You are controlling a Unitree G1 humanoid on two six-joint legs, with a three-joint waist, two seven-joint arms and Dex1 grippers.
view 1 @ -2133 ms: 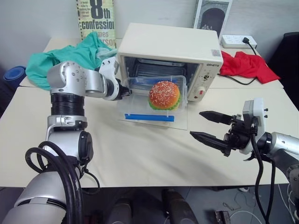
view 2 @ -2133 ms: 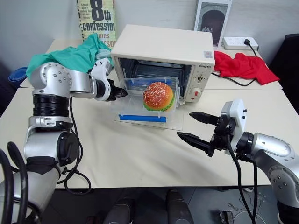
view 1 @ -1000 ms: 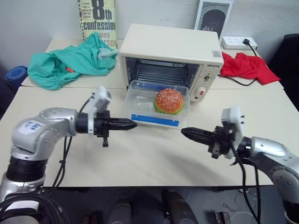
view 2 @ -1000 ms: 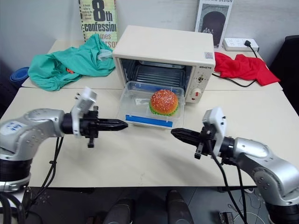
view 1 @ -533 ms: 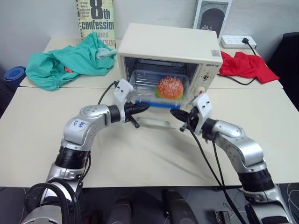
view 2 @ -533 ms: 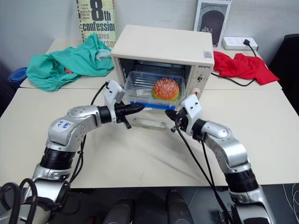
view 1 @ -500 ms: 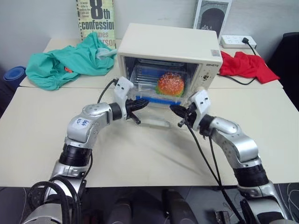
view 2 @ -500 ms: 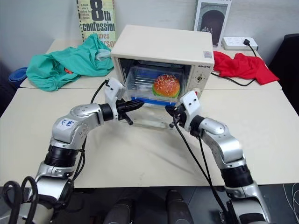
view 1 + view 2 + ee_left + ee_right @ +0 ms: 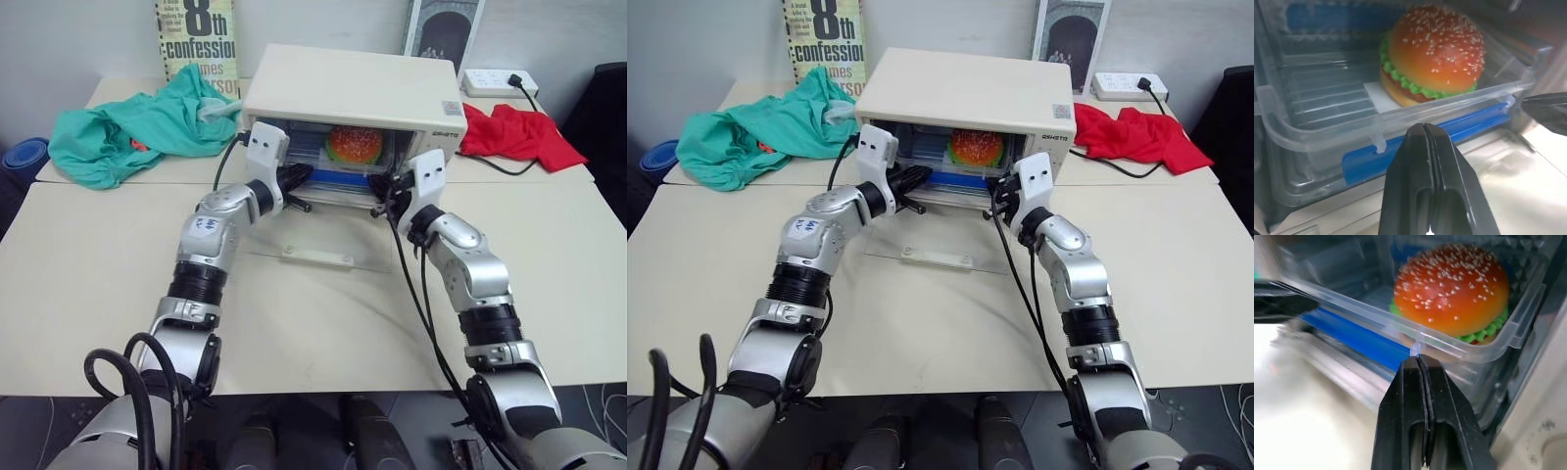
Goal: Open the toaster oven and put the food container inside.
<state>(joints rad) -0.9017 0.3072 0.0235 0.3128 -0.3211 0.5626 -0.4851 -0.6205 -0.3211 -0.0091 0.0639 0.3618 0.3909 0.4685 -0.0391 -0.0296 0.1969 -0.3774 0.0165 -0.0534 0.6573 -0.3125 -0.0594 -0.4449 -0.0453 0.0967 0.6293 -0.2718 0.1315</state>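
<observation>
The cream toaster oven (image 9: 353, 88) stands at the back of the table with its glass door (image 9: 323, 245) folded down flat. The food container (image 9: 1327, 122), clear with a blue clip strip (image 9: 1449, 129) and a sesame-bun hamburger (image 9: 355, 144) in it, sits inside the oven cavity on the rack. My left gripper (image 9: 304, 179) is shut, its tip against the left part of the container's front wall. My right gripper (image 9: 380, 188) is shut too, its tip (image 9: 1418, 360) at the rim near the right front corner. Neither gripper holds anything.
A teal cloth (image 9: 137, 122) lies left of the oven and a red cloth (image 9: 514, 135) right of it. A power strip (image 9: 500, 80), a book (image 9: 196, 39) and a framed picture (image 9: 443, 29) line the back wall. The oven's knob panel (image 9: 443, 147) is beside my right gripper.
Both shut grippers have come in from the sides and moved forward over the door. The container has slid off the door and into the oven cavity.
</observation>
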